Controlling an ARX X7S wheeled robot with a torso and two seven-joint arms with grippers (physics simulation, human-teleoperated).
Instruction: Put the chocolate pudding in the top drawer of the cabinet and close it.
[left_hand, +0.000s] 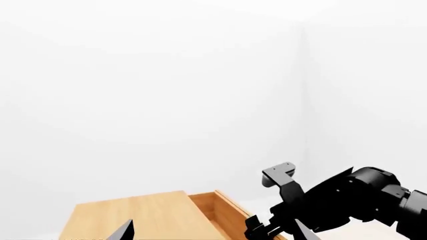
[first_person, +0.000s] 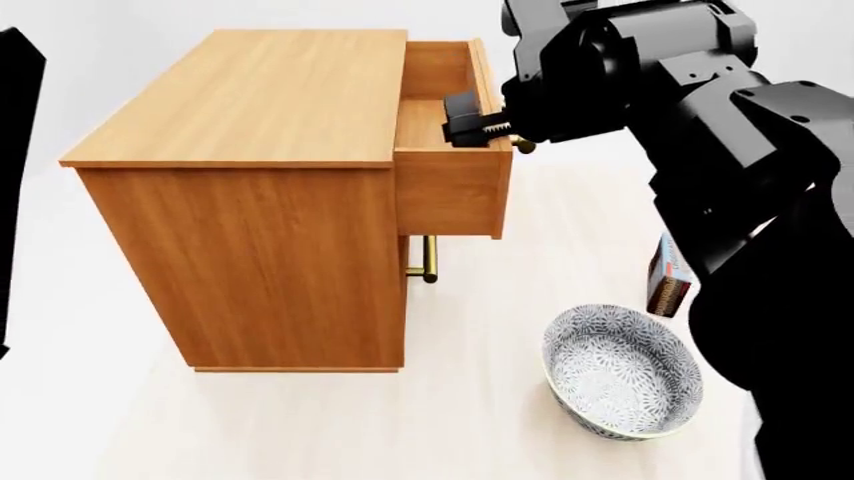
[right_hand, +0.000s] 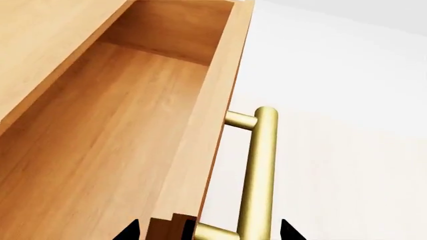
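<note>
The honey-brown cabinet (first_person: 240, 100) stands at the left, its top drawer (first_person: 454, 190) pulled out to the right. What shows of the drawer's inside (right_hand: 113, 150) is bare wood. My right gripper (right_hand: 208, 232) is open, its fingertips straddling the drawer front and the brass handle (right_hand: 260, 170); in the head view it (first_person: 470, 122) hangs at the drawer's front edge. My left gripper (left_hand: 215, 234) is open and holds nothing, raised above the cabinet top (left_hand: 133, 215). A small dark box with a red and blue face, apparently the chocolate pudding (first_person: 667, 275), stands on the floor half hidden behind my right arm.
A patterned grey-white bowl (first_person: 622, 372) sits on the floor in front of the drawer, near the box. The lower drawer is shut, its brass handle (first_person: 430, 258) sticking out under the open one. My right arm (left_hand: 347, 200) reaches across beside the drawer.
</note>
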